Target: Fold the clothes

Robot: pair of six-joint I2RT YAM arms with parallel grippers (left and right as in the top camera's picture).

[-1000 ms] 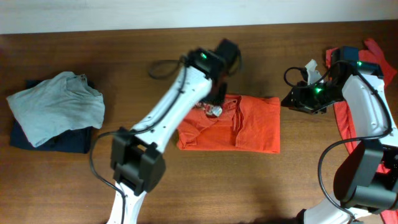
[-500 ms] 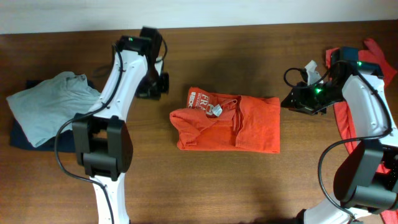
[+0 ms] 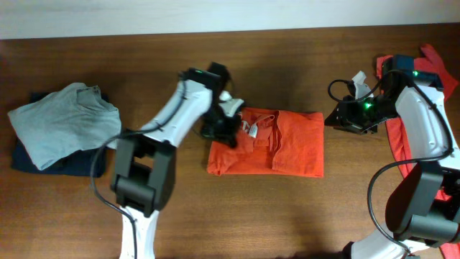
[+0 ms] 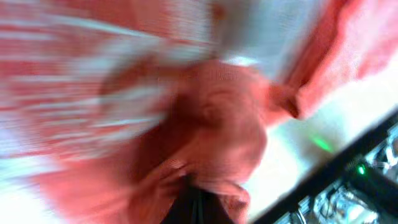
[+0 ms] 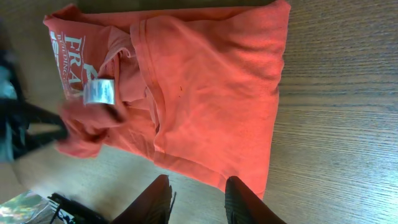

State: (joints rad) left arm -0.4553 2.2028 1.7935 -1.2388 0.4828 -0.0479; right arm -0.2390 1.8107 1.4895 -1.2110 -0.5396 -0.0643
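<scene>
An orange-red T-shirt (image 3: pixel 284 147) lies partly folded in the middle of the table, its white neck tag (image 3: pixel 250 128) facing up. My left gripper (image 3: pixel 223 133) sits at the shirt's left edge. In the blurred left wrist view its jaws (image 4: pixel 196 202) are shut with bunched orange cloth (image 4: pixel 211 124) pinched between them. The right wrist view shows the shirt (image 5: pixel 211 87) with white lettering (image 5: pixel 68 59) at its left and the left gripper (image 5: pixel 34 127) gripping that edge. My right gripper (image 5: pixel 199 199) hovers open just right of the shirt (image 3: pixel 335 118), holding nothing.
A grey garment (image 3: pixel 65 122) lies on dark navy clothing (image 3: pixel 61 164) at the far left. More red and blue clothes (image 3: pixel 425 63) are heaped at the right edge behind the right arm. Bare wooden table (image 3: pixel 287 216) runs along the front.
The left arm swung out to the left, then came back to the shirt's left edge and shut on the cloth, bunching it inward. The right arm has not moved.
</scene>
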